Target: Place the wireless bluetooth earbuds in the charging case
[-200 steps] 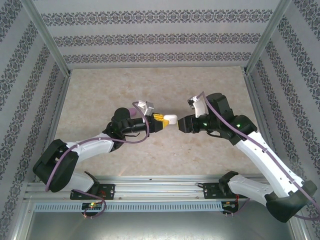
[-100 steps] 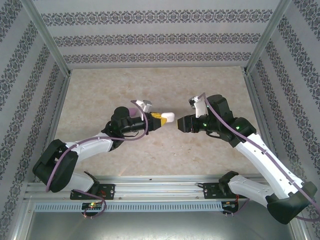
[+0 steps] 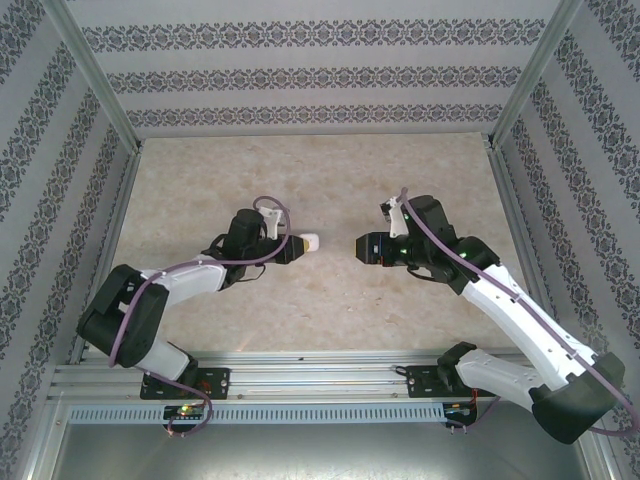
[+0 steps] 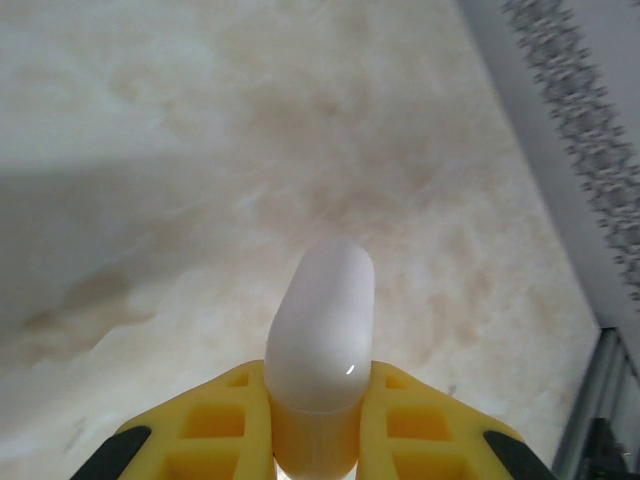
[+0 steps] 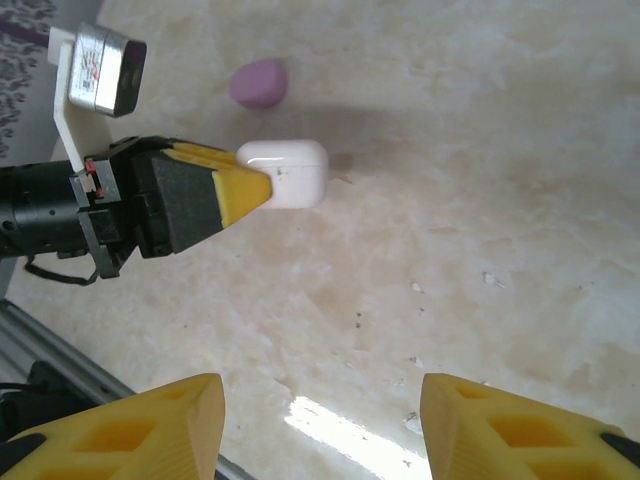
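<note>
Right wrist camera: left gripper [image 5: 256, 188] clenched on the closed white charging case [image 5: 290, 172] above the table [image 5: 520, 200]; right gripper [image 5: 320, 415] spread wide, empty. The purple lump [image 5: 259, 83] behind is probably a second case. With only the case's end pinched, a nudge could twist it loose.

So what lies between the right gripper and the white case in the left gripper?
Nothing. In the top view, the stretch between the open right gripper and the white case, held by the left gripper, is bare table.
</note>
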You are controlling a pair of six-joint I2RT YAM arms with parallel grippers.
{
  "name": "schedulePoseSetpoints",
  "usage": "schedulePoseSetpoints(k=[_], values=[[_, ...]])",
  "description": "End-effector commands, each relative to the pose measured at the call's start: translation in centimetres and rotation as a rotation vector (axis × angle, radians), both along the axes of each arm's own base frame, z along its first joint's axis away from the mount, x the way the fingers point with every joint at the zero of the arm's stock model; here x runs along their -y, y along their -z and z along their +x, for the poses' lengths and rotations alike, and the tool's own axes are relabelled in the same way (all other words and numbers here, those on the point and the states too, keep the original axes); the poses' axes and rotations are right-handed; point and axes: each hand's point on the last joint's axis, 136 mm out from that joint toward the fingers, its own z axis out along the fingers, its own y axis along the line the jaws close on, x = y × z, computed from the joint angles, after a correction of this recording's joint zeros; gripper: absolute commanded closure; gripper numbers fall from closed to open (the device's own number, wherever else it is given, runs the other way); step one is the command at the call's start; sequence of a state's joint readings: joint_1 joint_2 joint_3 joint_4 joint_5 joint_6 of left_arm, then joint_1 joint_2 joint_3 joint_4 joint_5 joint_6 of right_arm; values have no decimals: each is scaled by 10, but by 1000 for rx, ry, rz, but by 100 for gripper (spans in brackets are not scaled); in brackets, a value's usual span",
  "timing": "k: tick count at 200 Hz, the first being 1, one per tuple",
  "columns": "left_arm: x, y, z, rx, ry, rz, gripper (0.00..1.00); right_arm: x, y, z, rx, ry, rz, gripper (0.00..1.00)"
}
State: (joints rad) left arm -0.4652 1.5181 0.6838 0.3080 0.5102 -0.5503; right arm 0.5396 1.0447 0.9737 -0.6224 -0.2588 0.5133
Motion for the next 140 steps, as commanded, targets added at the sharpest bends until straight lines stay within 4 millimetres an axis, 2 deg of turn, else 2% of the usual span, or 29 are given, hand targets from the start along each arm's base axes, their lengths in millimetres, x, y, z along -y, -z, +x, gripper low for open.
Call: schedulePoseSetpoints(k=[1,39,73,108,140], values=[[-18,43,-15,-128,-11,123,100,6,12,12,-11,73,-7,45],[-22,70,-29,-209,-1,157,94,20,16,26,-24,130,-9,45],[-29,75,-34,-229,27,226,76,35,12,33,16,194,-5,43],[-44,64,-35,-194,34,343,53,61,17,36,29,290,-25,39],[-52,35,-30,-113,35,387,39,86,17,36,83,322,-138,36]])
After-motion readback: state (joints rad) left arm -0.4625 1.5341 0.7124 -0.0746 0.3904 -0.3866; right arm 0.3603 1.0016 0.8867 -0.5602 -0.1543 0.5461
